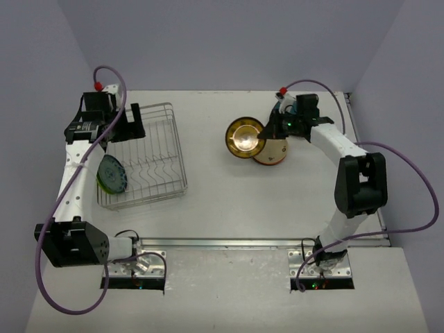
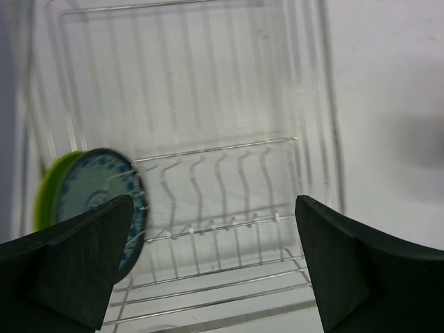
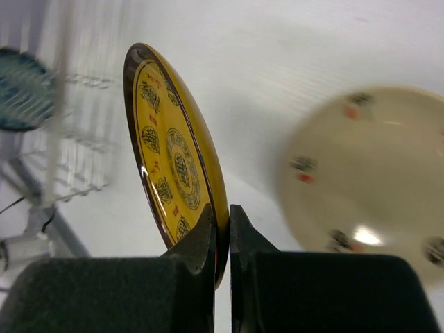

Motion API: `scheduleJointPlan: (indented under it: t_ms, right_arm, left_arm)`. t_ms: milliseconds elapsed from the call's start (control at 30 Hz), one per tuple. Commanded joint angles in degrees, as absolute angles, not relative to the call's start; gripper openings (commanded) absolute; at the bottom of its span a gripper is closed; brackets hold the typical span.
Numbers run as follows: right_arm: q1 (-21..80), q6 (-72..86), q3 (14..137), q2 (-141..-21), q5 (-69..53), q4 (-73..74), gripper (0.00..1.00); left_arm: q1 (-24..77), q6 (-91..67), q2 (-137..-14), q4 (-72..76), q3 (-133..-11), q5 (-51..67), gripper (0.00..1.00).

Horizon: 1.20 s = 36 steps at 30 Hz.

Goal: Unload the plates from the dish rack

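Dish rack (image 1: 143,158): silver wire basket with wavy dividers, sitting at left
Green-and-blue plate (image 1: 112,173): standing on edge in the rack's near-left corner
Yellow patterned plate (image 1: 245,137): hanging by its rim, pinched in right gripper (image 3: 222,229)
Cream plate (image 1: 272,152): lying flat just beside it

A white table (image 1: 222,201) stands in a corner of plain pale grey-violet walls (image 1: 208,41), which close it at the back, left and right. A metal rail (image 1: 229,243) runs along its near edge. The light is even.
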<state>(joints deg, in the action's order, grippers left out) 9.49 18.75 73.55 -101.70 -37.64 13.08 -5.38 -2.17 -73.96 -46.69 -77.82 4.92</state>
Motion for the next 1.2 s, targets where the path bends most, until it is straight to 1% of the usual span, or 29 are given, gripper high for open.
scheduleJointPlan:
  t_ms: [0, 133, 300, 400, 500, 567, 600, 633, 667, 700, 733, 767, 900, 1000, 1167]
  right_arm:
    - [0.5, 13.1, 70.3, -100.1, -34.3, 15.0, 0.00]
    - [-4.5, 11.9, 71.4, -103.5, -34.2, 16.4, 0.00]
    - [-5.9, 11.9, 75.3, -108.2, -34.8, 18.0, 0.01]
    - [-5.9, 12.3, 76.9, -110.7, -34.7, 18.1, 0.04]
    - [-5.9, 12.5, 78.6, -112.7, -34.2, 18.4, 0.11]
    - [-5.9, 12.3, 80.2, -114.3, -34.0, 19.5, 0.25]
    - [-5.9, 12.2, 80.8, -114.7, -34.0, 20.2, 0.33]
    - [-5.9, 12.2, 81.3, -114.9, -34.1, 20.7, 0.45]
    - [-5.9, 12.1, 81.8, -115.4, -33.9, 21.4, 0.61]
    - [-5.8, 12.0, 82.0, -115.2, -33.5, 21.7, 0.67]
    - [-5.8, 11.9, 82.0, -114.9, -32.4, 22.3, 0.77]
    - [-5.6, 11.7, 81.6, -114.4, -31.4, 22.5, 0.98]
    - [-3.5, 9.1, 79.2, -108.9, -24.8, 21.6, 0.99]
    - [-2.0, 8.1, 76.9, -105.5, -20.7, 19.9, 0.99]
    - [1.0, 7.6, 73.9, -100.6, -18.8, 18.6, 0.99]
  left_arm:
    - [-8.7, -3.4, -73.9, -46.5, -76.1, -3.4, 1.00]
    - [-8.7, -4.7, -74.5, -46.2, -76.8, -4.3, 1.00]
    - [-8.9, -6.0, -75.3, -48.1, -78.3, -7.6, 0.99]
    - [-9.1, -6.2, -73.9, -48.6, -77.3, -9.2, 0.93]
    - [-9.3, -6.0, -72.3, -48.6, -75.5, -10.4, 0.89]
    - [-9.5, -5.5, -71.2, -48.5, -73.8, -10.9, 0.88]
    - [-9.6, -5.4, -70.9, -48.5, -73.1, -11.1, 0.88]
    - [-9.7, -5.4, -70.5, -48.5, -72.4, -11.5, 0.88]
    - [-10.0, -5.4, -69.9, -48.4, -71.3, -12.1, 0.88]
    - [-10.1, -5.4, -69.5, -48.4, -70.5, -12.6, 0.87]
    - [-10.3, -5.3, -68.5, -48.5, -69.1, -14.4, 0.85]
    - [-10.4, -5.1, -68.0, -48.3, -68.3, -15.4, 0.84]
    - [-11.9, -4.0, -66.0, -48.8, -65.7, -18.9, 0.70]
    - [-12.3, -2.7, -66.0, -49.5, -65.3, -18.8, 0.65]
    - [-12.5, 0.5, -67.0, -49.1, -64.2, -21.2, 0.53]
